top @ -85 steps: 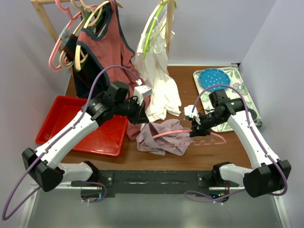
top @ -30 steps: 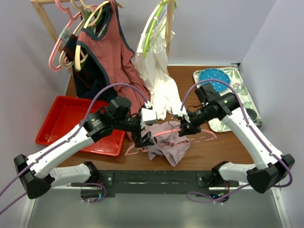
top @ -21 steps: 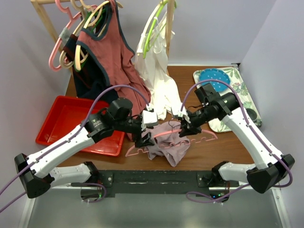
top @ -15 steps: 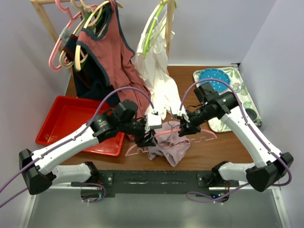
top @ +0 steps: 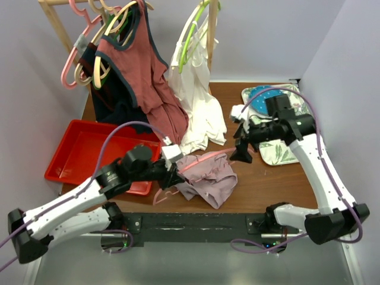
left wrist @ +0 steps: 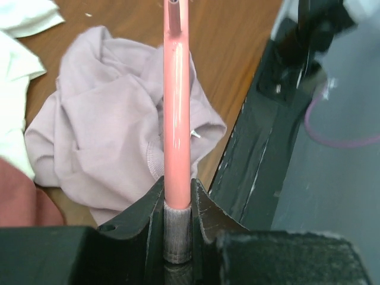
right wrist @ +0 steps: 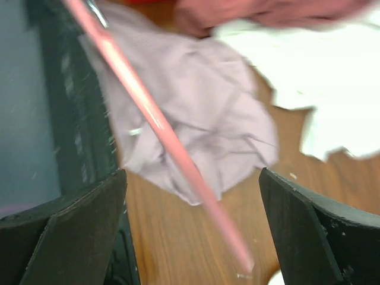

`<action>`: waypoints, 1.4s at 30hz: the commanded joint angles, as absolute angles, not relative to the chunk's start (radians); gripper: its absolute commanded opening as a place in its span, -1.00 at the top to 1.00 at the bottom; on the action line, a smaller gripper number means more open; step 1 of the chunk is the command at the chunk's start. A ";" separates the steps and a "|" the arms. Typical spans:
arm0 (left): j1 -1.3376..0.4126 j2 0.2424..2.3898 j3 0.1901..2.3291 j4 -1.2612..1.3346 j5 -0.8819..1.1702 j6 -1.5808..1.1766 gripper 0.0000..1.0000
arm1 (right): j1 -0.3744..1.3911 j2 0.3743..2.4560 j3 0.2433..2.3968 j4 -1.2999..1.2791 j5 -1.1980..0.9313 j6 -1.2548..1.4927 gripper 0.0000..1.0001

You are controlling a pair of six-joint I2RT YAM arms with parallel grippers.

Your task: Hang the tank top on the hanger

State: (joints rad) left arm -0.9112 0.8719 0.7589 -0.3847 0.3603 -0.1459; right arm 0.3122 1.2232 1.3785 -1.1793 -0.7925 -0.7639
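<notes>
The pale mauve tank top (top: 209,180) lies crumpled on the brown table near its front edge. The salmon-pink hanger (top: 205,159) slants across the top of it, one shoulder end towards the near left. My left gripper (top: 173,173) is shut on the hanger's bar; in the left wrist view the hanger (left wrist: 177,113) runs straight out from between the jaws of that gripper (left wrist: 177,191), over the tank top (left wrist: 107,124). My right gripper (top: 240,152) hangs open just right of the cloth, holding nothing. The right wrist view shows the hanger (right wrist: 155,122) passing diagonally below that wide-open gripper (right wrist: 193,228), over the tank top (right wrist: 202,101).
A red tray (top: 77,155) sits at the left. A patterned tray (top: 297,107) with a blue plate (top: 266,98) is at the right. Behind, a wooden rack holds a rust-red top (top: 139,71), a white garment (top: 199,113), a lime-green hanger (top: 197,29) and spare pink hangers (top: 74,59).
My left gripper has shut on the hanger's bar and drawn back towards the near left. My right gripper has let go of the hanger, opened wide and moved up.
</notes>
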 commanded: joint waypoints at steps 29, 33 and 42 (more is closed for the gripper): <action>-0.911 0.661 0.650 0.068 -0.127 -0.733 1.00 | 0.770 1.147 0.802 -0.512 -0.220 -0.477 -0.60; -0.911 0.637 0.649 0.043 -0.135 -0.721 1.00 | 0.770 1.135 0.773 -0.474 -0.086 -0.440 -0.34; -0.911 0.555 0.624 0.009 -0.074 -0.628 1.00 | 0.623 1.100 0.804 -0.469 -0.026 -0.362 1.00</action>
